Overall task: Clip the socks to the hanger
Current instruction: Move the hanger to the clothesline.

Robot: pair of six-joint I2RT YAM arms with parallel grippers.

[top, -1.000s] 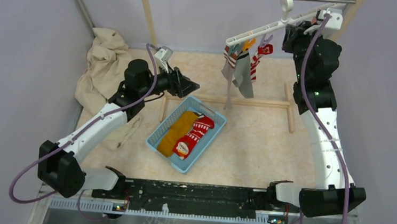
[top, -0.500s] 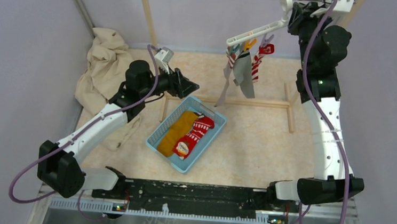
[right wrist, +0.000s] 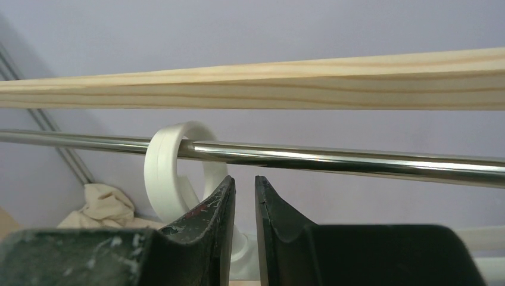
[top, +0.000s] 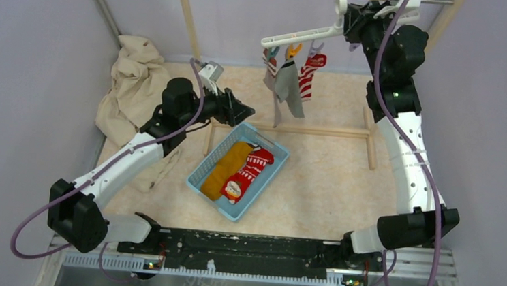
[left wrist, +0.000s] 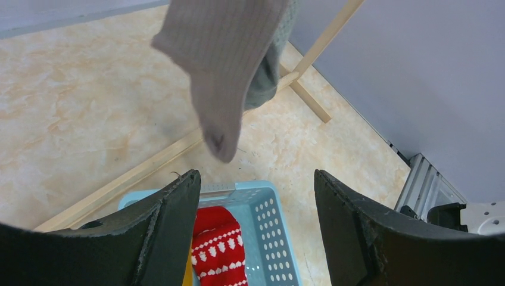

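Right fingers: on the right gripper (right wrist: 243, 182) the two dark fingers (right wrist: 275, 205) stand almost together, with only a thin slit between them. They seem to be pinching the neck of the hanger (top: 304, 35) just under its hook (right wrist: 159, 173).
Hook and rail: at centre-left of the right wrist view, the white hook loops over the metal rail (right wrist: 357, 158), with a wooden bar (right wrist: 298, 86) above it.
Hanger: at the top centre of the overhead view, the hanger slopes down to the left. A grey sock (top: 289, 84) and a red-and-white striped sock (top: 309, 71) are clipped on and dangling.
Left fingers: the left gripper (left wrist: 256, 179) is spread wide and holds nothing. It hovers above the far end of the basket (top: 264, 183), with the grey sock hanging just ahead of it.
Basket: a light-blue perforated tray sits at the centre of the overhead view, set diagonally on the table.
Basket contents: the mustard-yellow sock (top: 225, 163) and the red patterned sock (top: 252, 165) lie side by side along its length. The red one is on the right, its white toe patch towards the lower end.
Step in hand: sliding the hanger leftward along the rail, with neither basket sock clipped yet.
Next move: probably the open left gripper goes down into the basket and pinches one sock by an end. It would then lift it to a free peg while the right arm steadies the hanger.
Elsewhere: a beige cloth (top: 132, 86) is heaped at upper left.
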